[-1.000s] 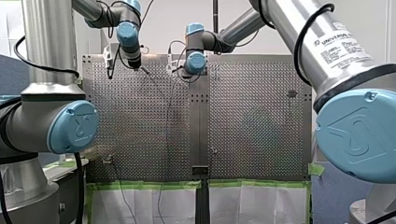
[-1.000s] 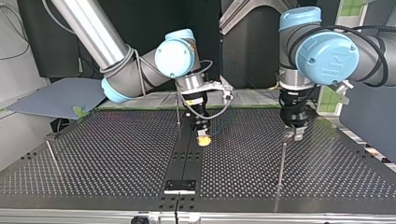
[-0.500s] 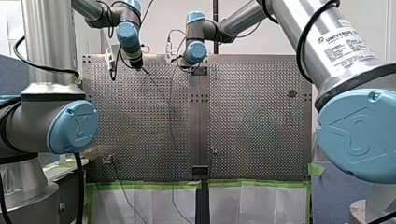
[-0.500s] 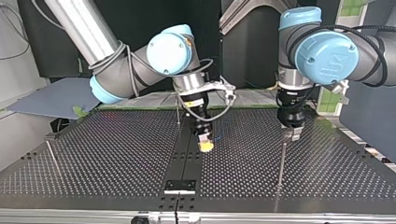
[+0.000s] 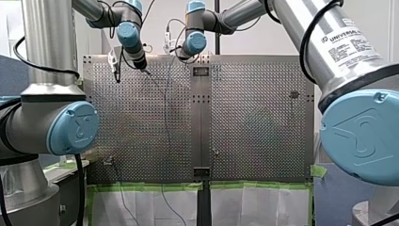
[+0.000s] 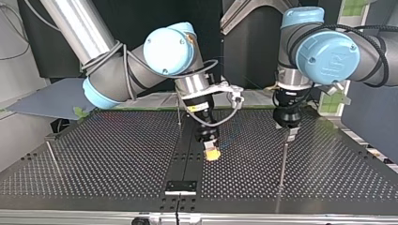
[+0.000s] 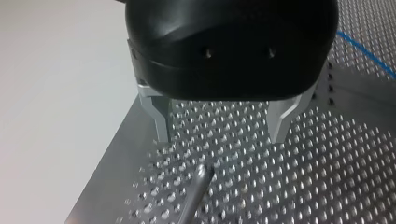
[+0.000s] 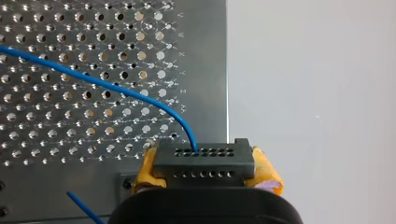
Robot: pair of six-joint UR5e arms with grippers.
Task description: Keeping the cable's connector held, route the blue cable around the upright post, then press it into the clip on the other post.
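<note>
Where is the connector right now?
The connector sits clamped between the yellow pads of my right gripper in the right wrist view, near the table's edge, the blue cable leaving it.

Pale far wall [image 5: 244, 42], white sheets [image 5: 259, 207] hanging under green tape [image 5: 259, 185] at the near edge, dark panels [image 6: 244, 51], grey-blue board [image 6: 61, 96]

My left gripper [image 7: 219, 139] hangs over the perforated table [image 7: 327, 177], its jaws apart.

The black body fills the upper centre of the frame, and two short metal fingers [image 7: 160, 116] reach down from it with only the holed plate between them. A thin metal post [image 7: 195, 193] rises from the lower centre, its rounded tip just ahead of the gap and nearer the finger on the frame's left, touching neither. A short run of blue cable [image 7: 366, 52] crosses the plate at the upper right. The table's edge runs diagonally down the left.
</note>
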